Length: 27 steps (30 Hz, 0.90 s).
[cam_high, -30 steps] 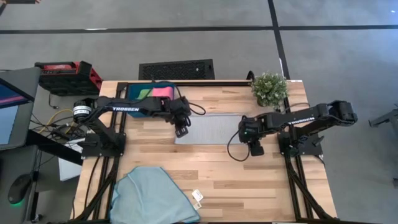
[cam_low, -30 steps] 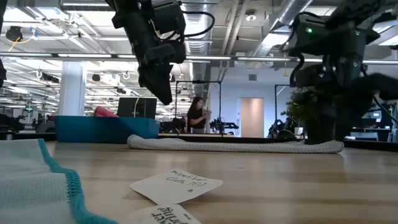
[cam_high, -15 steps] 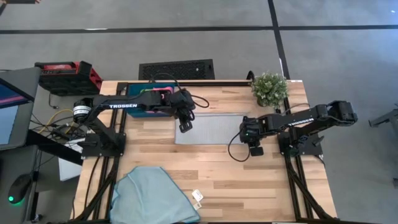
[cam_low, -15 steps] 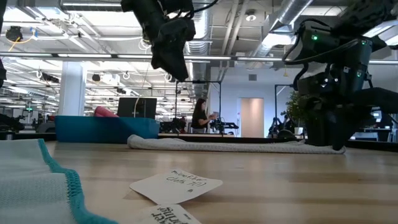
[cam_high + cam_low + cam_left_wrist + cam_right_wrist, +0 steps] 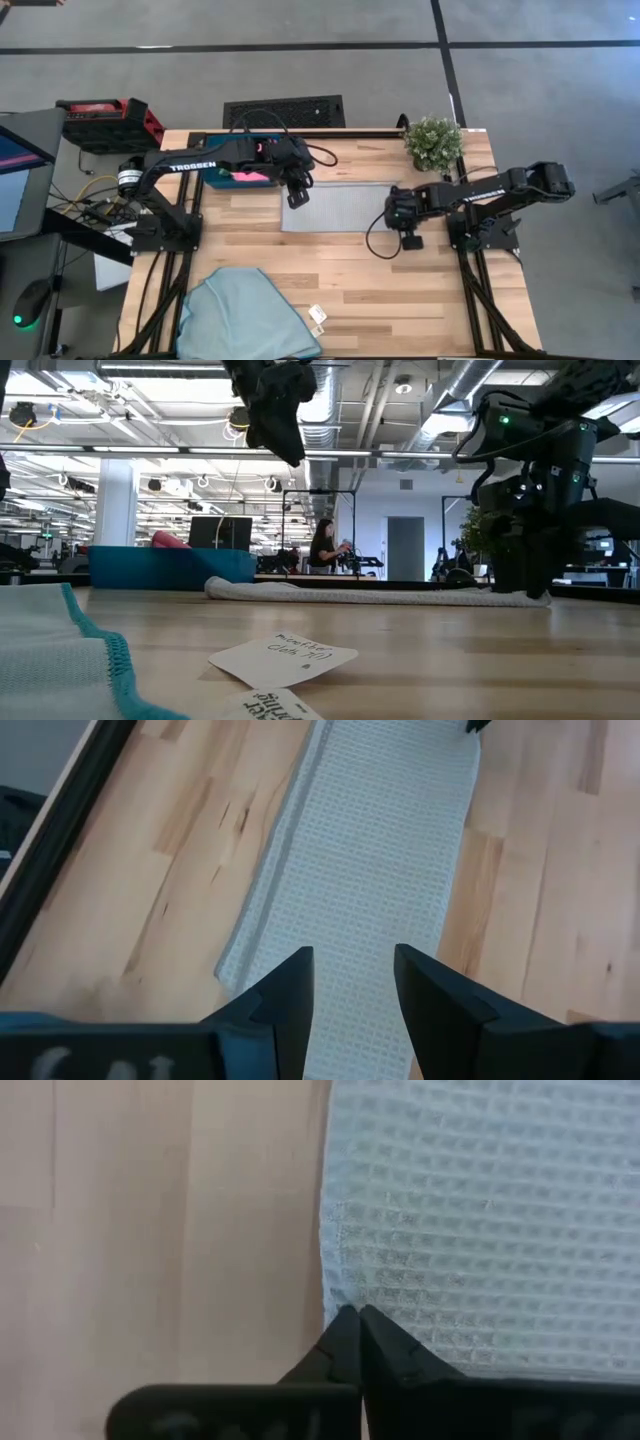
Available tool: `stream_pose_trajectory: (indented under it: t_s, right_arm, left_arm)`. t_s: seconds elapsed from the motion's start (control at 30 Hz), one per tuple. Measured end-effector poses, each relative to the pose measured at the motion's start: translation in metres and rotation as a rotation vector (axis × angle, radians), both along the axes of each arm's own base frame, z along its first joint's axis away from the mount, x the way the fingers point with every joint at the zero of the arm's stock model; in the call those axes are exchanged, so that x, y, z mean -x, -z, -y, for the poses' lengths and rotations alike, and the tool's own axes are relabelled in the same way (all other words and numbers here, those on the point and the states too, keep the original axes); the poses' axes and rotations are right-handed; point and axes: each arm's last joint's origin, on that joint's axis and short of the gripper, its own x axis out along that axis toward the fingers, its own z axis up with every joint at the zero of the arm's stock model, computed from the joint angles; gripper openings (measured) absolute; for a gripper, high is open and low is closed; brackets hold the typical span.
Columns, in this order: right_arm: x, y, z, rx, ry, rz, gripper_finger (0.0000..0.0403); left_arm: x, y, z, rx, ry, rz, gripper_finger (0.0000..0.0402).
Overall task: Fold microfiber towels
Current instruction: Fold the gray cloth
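The pale grey towel (image 5: 335, 207) lies flat and folded on the table's middle; it also shows in the low view as the grey towel (image 5: 370, 594). My right gripper (image 5: 350, 1318) is down at its right end, shut on it. My left gripper (image 5: 350, 985) hangs open well above the towel's left end (image 5: 297, 195), touching nothing. A light blue towel (image 5: 250, 315) lies bunched at the near left, partly over the table's near edge. A pink towel (image 5: 252, 176) sits in the dark teal tray (image 5: 215, 178) at the far left, partly hidden by my left arm. My right gripper pinches the grey towel between its two shut fingertips, right at its edge by a corner (image 5: 338, 1295) at the towel's right end. The fingers slant down from the table's right. One layer or several, I cannot tell. The towel lies flat on the table.
A potted plant (image 5: 432, 140) stands at the far right corner. Two paper tags (image 5: 317, 318) lie near the front edge beside the blue towel. Bare wood shows between the grey towel and the front edge. A person (image 5: 325, 545) sits far off in the room.
My right gripper has shut on the grey towel's right end. My left gripper, still open, has risen above the towel's left end and drifted a little toward the far edge. The towels have stayed where they lay.
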Motion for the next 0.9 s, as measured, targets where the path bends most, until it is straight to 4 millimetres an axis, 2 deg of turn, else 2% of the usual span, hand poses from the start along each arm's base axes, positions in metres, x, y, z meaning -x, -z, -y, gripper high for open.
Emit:
stream_pose_trajectory:
  t_s: [0.33, 0.57, 0.7, 0.9]
  right_arm:
    - [-0.025, -0.037, 0.009, 0.052, -0.035, 0.103, 0.0004]
    - [-0.048, -0.058, 0.024, 0.135, -0.111, 0.309, 0.0002]
    - [-0.068, -0.052, 0.033, 0.159, -0.117, 0.344, 0.0002]
    - [-0.12, -0.051, 0.046, 0.177, -0.123, 0.36, 0.0002]
  left_arm:
    - [-0.002, -0.015, 0.013, 0.0, 0.028, 0.014, 0.0132]
    - [-0.003, -0.021, 0.024, 0.018, 0.037, 0.017, 0.0132]
    - [-0.003, -0.022, 0.029, 0.025, 0.042, 0.015, 0.0132]
    - [-0.002, -0.021, 0.032, 0.048, 0.02, 0.004, 0.0132]
